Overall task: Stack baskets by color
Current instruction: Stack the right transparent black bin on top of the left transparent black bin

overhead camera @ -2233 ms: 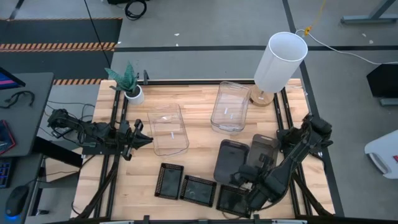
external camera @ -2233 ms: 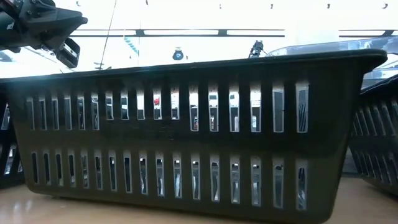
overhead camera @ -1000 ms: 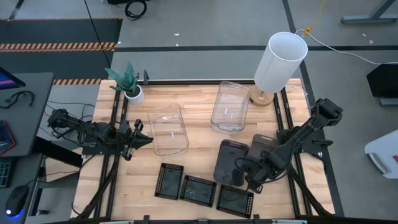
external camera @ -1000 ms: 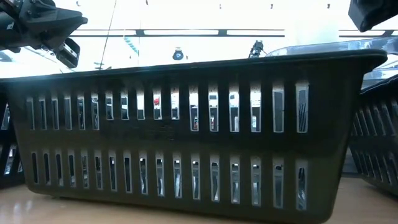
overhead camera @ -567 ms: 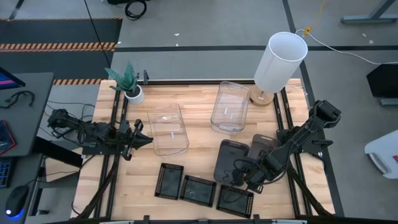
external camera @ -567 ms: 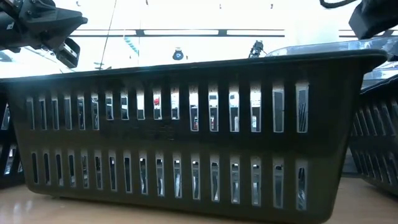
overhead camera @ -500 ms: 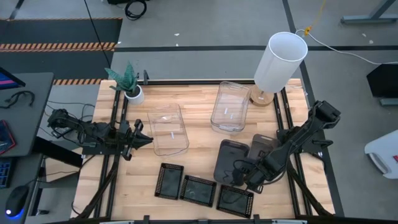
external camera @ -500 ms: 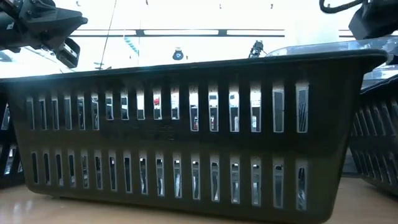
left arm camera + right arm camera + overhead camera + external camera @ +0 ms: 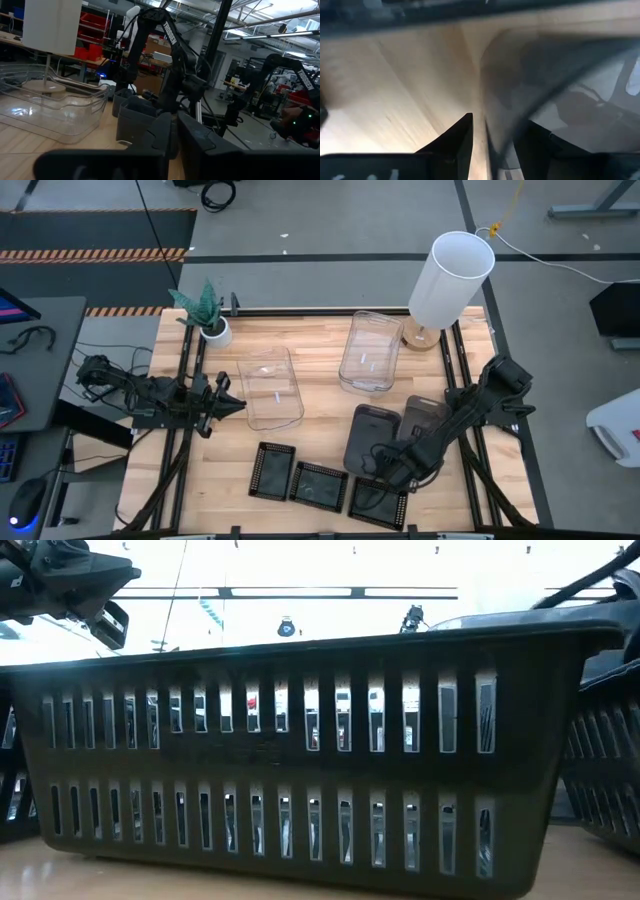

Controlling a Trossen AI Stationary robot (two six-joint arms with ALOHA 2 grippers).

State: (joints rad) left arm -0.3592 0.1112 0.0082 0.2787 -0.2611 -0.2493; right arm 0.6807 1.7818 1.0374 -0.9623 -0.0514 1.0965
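Two smoky dark-grey baskets (image 9: 368,430) (image 9: 428,415) stand side by side at the table's right. Two clear baskets (image 9: 270,387) (image 9: 370,350) stand farther back. Three black mesh trays (image 9: 270,470) (image 9: 318,485) (image 9: 378,505) lie in a row along the near edge. My right gripper (image 9: 385,472) (image 9: 497,120) points down at the near end of the right grey basket. It is open, one finger outside over the wood and one inside the basket's wall. My left gripper (image 9: 228,402) (image 9: 175,140) waits shut at the table's left, next to the nearer clear basket. My right gripper comes from above and stands astride the rim of the grey basket's near end wall (image 9: 487,100). The basket rests on the table. Whether a finger touches the wall I cannot tell.
A white lampshade on a wooden base (image 9: 450,280) stands at the far right corner and a small potted plant (image 9: 210,325) at the far left. One mesh tray (image 9: 300,760) fills the low view. Bare wood lies between the clear baskets and the trays.
My right gripper has come down and a little toward the table's left, onto the near end of the right grey basket, and has rolled somewhat. The baskets and trays have stayed in place.
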